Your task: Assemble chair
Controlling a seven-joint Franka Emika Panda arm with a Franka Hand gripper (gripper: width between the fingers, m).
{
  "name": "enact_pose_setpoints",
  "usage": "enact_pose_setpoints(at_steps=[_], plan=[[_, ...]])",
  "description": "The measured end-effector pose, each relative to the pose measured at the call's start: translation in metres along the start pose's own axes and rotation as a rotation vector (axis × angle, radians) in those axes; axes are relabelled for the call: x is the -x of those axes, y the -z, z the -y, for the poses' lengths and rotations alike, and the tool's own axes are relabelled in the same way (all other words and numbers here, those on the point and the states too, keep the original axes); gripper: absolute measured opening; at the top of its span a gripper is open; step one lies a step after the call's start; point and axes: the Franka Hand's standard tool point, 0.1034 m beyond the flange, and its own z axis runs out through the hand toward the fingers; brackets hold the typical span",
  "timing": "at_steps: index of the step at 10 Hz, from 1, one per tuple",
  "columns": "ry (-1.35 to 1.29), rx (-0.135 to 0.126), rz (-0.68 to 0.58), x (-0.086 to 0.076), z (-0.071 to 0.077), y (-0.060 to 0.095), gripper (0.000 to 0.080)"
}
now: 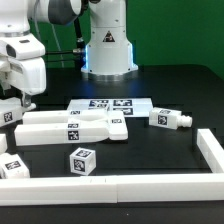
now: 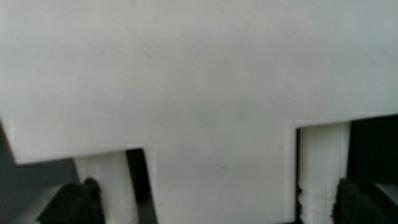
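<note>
The chair lies in loose white tagged pieces on the black table. A long flat piece lies in the middle, a short peg to its right, a small cube-like piece in front, and another piece at the exterior view's left edge. My gripper hangs at the far left, just over a tagged white piece. In the wrist view a broad white slab fills most of the picture. Its middle tab runs between my dark fingertips. The gripper is open, with dark gaps on both sides of the tab.
The marker board lies flat behind the long piece. A low white fence runs along the front and up the right side. The arm's base stands at the back, with a green wall behind it.
</note>
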Motion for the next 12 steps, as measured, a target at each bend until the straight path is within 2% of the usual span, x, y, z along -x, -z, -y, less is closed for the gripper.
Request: enact_pose_setpoints(at_steps=[3, 5, 6, 8, 10, 11, 12], plan=[[-0.003, -0.001, -0.001, 0.000, 0.000, 0.000, 0.0649], [-0.020, -0.018, -0.007, 0.005, 0.009, 0.006, 0.0649], [-0.022, -0.014, -0.009, 0.004, 0.010, 0.000, 0.0649], [-0.024, -0.014, -0.008, 0.004, 0.010, 0.000, 0.0649], [-0.025, -0.014, -0.009, 0.004, 0.010, 0.000, 0.0379], [-0.028, -0.013, -0.005, 0.005, 0.010, 0.001, 0.0379], [-0.027, -0.012, -0.002, 0.006, 0.010, 0.002, 0.0320]])
